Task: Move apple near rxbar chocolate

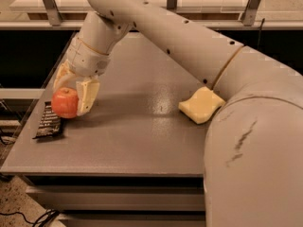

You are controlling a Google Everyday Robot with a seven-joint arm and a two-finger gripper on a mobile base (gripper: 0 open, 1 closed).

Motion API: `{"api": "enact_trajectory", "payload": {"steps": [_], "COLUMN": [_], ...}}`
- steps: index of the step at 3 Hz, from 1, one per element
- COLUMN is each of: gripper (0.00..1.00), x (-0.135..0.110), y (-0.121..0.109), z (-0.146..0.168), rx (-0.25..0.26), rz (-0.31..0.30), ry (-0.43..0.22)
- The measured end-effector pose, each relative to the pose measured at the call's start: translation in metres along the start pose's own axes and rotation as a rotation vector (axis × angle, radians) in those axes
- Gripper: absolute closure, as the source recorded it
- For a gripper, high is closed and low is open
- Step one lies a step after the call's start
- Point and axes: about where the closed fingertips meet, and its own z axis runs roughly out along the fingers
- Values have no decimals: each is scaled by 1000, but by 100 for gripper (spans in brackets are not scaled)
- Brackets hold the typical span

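The red-orange apple [64, 103] is at the table's left edge, between the two pale fingers of my gripper [70, 100]. One finger [88, 94] presses its right side and the other [59, 76] shows behind its upper left. The apple sits low, at or just above the table top. The rxbar chocolate [49, 122], a flat black wrapper with white text, lies on the table just left of and in front of the apple, nearly touching it.
A pale yellow wavy sponge [202, 105] lies on the right part of the grey table [142, 141]. My arm reaches across from the lower right. A railing with metal posts [47, 4] runs behind the table. The table's left edge is beside the bar.
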Motion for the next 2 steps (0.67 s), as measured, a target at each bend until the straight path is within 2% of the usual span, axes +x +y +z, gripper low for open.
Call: {"api": "enact_trajectory", "payload": {"steps": [1, 2], "gripper": [13, 0], "x": [0, 1], "y": [-1, -2], "z": [0, 0], "rx": [-3, -6], "rz": [-5, -12], "ry": [-1, -5]}}
